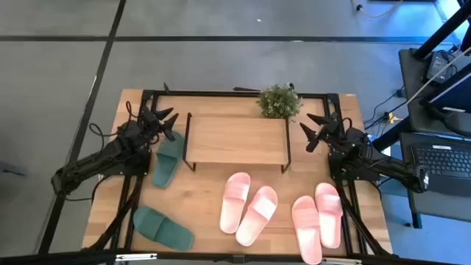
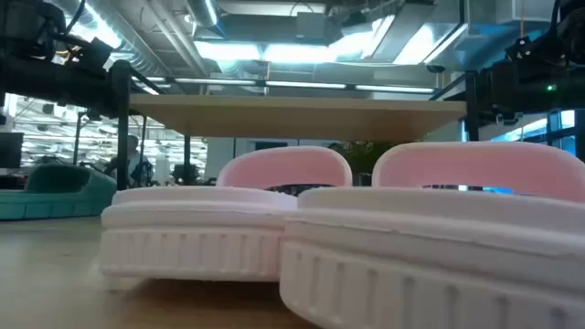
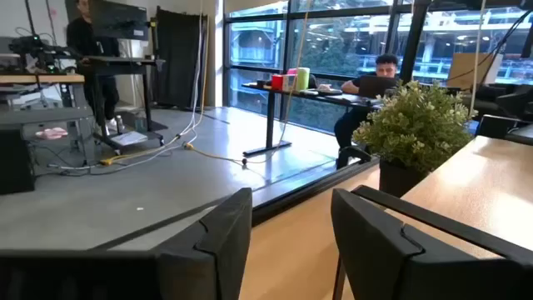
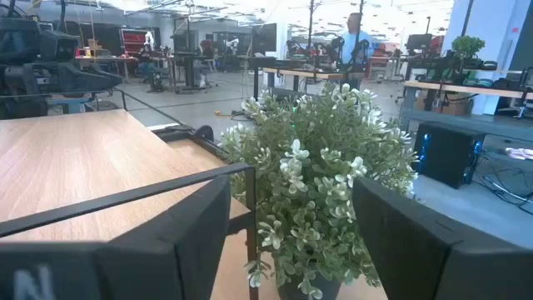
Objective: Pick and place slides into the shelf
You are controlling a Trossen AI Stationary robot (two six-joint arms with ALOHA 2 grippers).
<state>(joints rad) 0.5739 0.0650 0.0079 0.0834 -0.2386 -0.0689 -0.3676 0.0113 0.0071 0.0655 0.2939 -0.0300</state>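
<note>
The shelf (image 1: 235,138) stands at the table's middle, far half; its light wood top also shows in the low view (image 2: 292,117). One dark green slide (image 1: 168,158) lies flat beside the shelf's left legs, and another (image 1: 163,227) lies near the front left. Two pink pairs lie sole-down in front of the shelf: one pair (image 1: 248,206) at the middle, the other (image 1: 318,219) to the right. My left gripper (image 1: 171,124) hovers open by the shelf's left end, over the green slide's far end. My right gripper (image 1: 309,131) hovers open off the shelf's right end.
A small potted plant (image 1: 279,101) stands at the shelf's far right corner, right ahead of my right gripper (image 4: 291,242) and also in front of my left gripper (image 3: 291,250). Two pink slides (image 2: 201,219) fill the low view. People sit and stand at desks beyond the table.
</note>
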